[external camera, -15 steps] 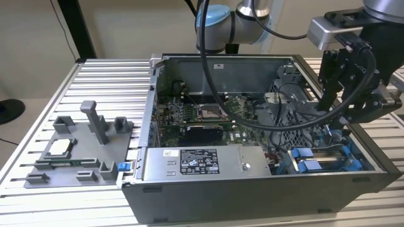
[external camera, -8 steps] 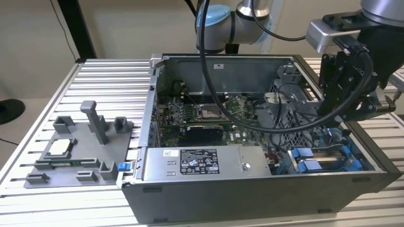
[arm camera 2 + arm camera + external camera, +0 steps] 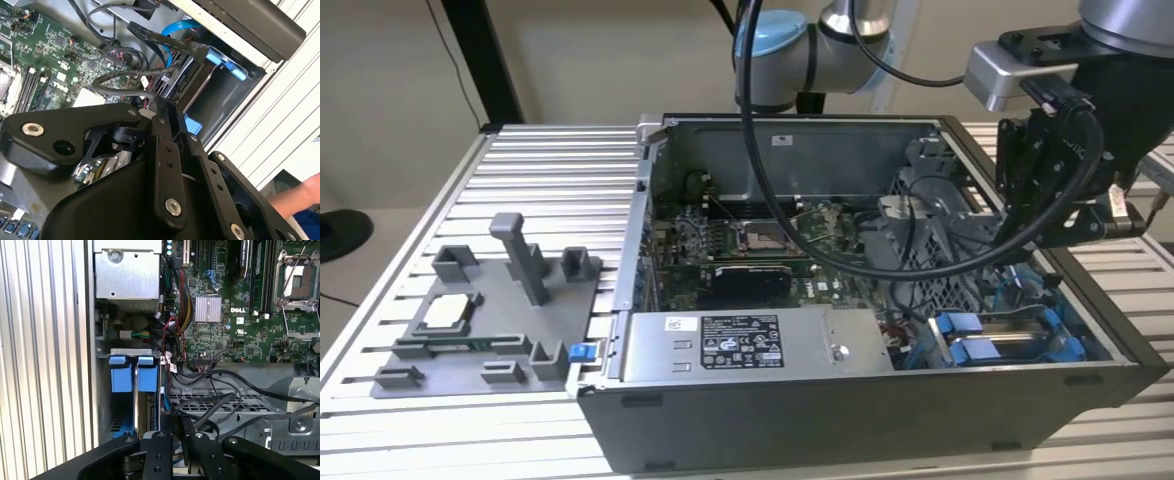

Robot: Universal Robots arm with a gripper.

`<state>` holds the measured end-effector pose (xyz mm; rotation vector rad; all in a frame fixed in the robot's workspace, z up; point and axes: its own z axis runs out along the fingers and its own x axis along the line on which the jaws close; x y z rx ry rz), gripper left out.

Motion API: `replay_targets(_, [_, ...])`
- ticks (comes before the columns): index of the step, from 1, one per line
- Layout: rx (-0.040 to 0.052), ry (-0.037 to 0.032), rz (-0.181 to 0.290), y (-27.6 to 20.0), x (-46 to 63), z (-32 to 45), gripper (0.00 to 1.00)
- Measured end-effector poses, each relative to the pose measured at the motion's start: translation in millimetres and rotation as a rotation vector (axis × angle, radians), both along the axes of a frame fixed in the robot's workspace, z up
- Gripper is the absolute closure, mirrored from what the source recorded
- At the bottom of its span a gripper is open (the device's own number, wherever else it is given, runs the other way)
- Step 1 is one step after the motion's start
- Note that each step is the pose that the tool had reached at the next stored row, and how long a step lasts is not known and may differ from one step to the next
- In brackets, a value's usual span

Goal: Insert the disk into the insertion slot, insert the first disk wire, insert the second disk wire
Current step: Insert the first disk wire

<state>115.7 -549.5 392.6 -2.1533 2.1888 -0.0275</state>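
The insertion slot (image 3: pixel 1003 338) is the grey bay with blue fittings in the open computer case's near corner, at the exterior view's right. The disk (image 3: pixel 186 80) sits edge-on inside the slot (image 3: pixel 225 102), its blue carrier (image 3: pixel 226 62) at the bay's mouth. Two blue tabs (image 3: pixel 134 374) mark the slot (image 3: pixel 129 353) in the first wrist view. My black gripper (image 3: pixel 1070 215) hangs just above the bay. A black disk wire (image 3: pixel 122 86) loops from the motherboard side and ends between my gripper (image 3: pixel 159 107) tips, which look shut on it. Black wires (image 3: pixel 215 402) also meet at the gripper (image 3: pixel 177 427).
A grey labelled power supply box (image 3: pixel 747 345) lies along the case's front. A perforated cage (image 3: pixel 947 245) stands beside the bay. The motherboard (image 3: pixel 235 315) fills the case floor. A grey fixture (image 3: pixel 480 310) rests on the slatted table (image 3: pixel 547 170). A person's hand (image 3: pixel 297 197) is near the case.
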Motion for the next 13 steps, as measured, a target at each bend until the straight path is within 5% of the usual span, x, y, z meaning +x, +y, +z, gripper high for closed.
replay_targets(13, [0.0002, 0.0000, 0.000, -1.5, 3.7, -1.0, 1.00])
